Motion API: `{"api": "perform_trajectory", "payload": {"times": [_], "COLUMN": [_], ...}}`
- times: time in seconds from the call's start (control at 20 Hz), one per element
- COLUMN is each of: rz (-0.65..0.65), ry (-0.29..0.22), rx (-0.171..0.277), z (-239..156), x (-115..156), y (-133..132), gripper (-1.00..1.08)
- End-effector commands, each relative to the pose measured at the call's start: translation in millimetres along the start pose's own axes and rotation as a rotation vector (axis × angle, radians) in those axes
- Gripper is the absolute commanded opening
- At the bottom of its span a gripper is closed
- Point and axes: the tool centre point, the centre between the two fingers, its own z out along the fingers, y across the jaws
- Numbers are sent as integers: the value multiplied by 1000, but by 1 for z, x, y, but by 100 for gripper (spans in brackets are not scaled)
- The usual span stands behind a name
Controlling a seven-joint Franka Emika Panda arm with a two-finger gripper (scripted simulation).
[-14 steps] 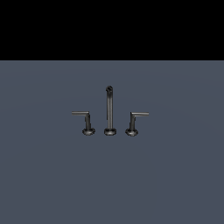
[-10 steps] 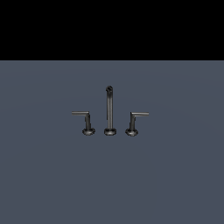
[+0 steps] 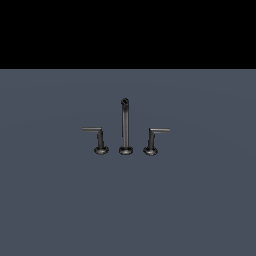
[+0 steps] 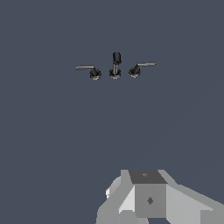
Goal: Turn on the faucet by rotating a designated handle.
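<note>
The faucet (image 3: 125,127) stands on the flat grey-blue surface (image 3: 55,200) near the middle of the exterior view, exactly where it stood in the two earlier frames; nothing about it has shifted. Its tall thin spout (image 3: 125,122) rises upright from a round base and ends in a small curled tip. On the exterior view's right of the spout sits the handle (image 3: 155,139), a short dark lever on its own round base, its post leaning slightly and its arm reaching out toward the exterior view's right. On the other side stands the mirror handle (image 3: 96,139), arm pointing toward the exterior view's left. The three bases lie in one row, near one another but apart. Both lever arms keep the same angle as before, so the handle has not been turned.

No part of the arm shows in the exterior view, now or earlier.

In the wrist view the faucet (image 4: 115,66) appears small and far off, with the handle (image 4: 141,68) and the mirror handle (image 4: 89,71) on either side of the spout (image 4: 116,63). A pale grey blocky part of the robot's hand (image 4: 148,199) fills the near edge of that picture, well apart from the faucet and touching nothing. The fingers themselves are not visible, so I cannot tell whether they are wide or narrow.
</note>
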Motion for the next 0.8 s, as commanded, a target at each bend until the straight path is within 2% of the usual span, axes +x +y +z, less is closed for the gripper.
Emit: {"api": "perform_trajectory", "payload": {"times": [0.0, 0.75], "rz": [42, 428], "ry": [0, 0], "rx": [0, 4], "z": [11, 106], "x": [8, 90], "y": [-3, -14], "gripper": [-100, -100]}}
